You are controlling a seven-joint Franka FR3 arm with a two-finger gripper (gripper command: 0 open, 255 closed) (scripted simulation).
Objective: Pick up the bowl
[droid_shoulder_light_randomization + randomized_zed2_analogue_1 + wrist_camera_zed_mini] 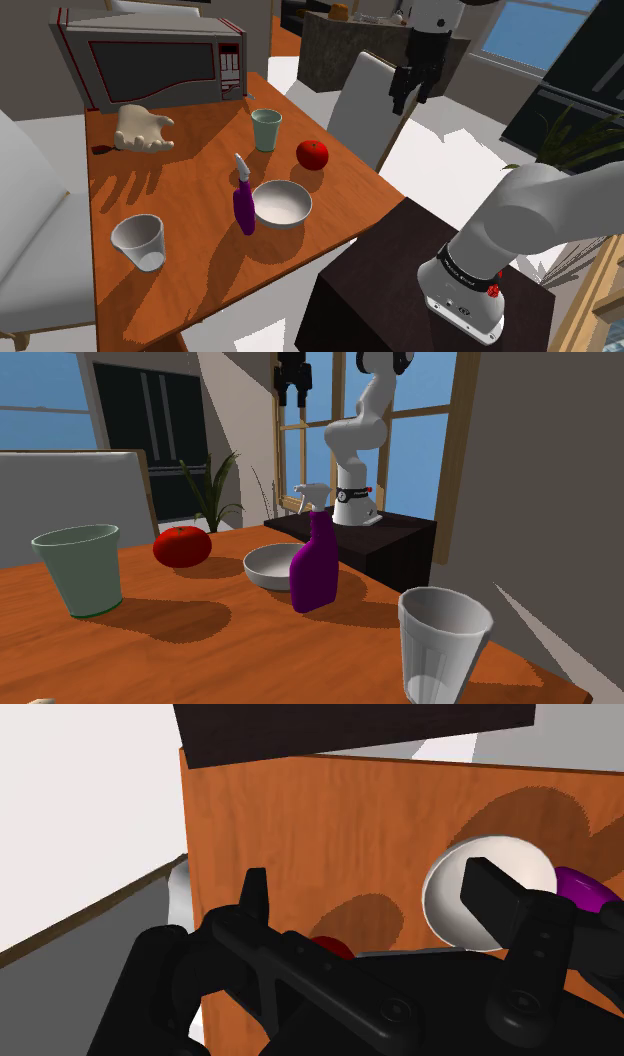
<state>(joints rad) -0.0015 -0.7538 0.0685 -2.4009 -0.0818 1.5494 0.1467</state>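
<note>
While the wooden desk (pixel 200 280) ends just beside the dark stand (pixel 400 290), the white arm (pixel 530 215) carries its gripper (pixel 410 85) high in the air near a pale chair (pixel 362 105), well apart from everything on the desk, so the whole descent is not yet made. The wrist view shows the two black fingers spread wide with nothing between them. The white bowl (pixel 282 204) sits upright on the desk, on the side near the stand. In the wrist view it lies behind one finger rather than behind the gap.

The main hazard, I judge, is the purple spray bottle (pixel 243 203). It stands just beside the bowl, so close that I cannot tell whether they touch. A finger lowered over that part of the rim would likely tip the tall, narrow bottle, so a pinch on the rim away from it looks safer. The bowl's wall is shallow and sloped, and a pinch set too low or off-centre could squeeze it out and send it skating toward the desk edge. The red fruit (pixel 312 154) lies near the bowl's other side and could be nudged into rolling.

As for containers, the microwave (pixel 150 60) has its door closed and its contents hidden. The bowl is empty. The green cup (pixel 266 129) and the pale tumbler (pixel 138 242) both stand upright and look empty.
</note>
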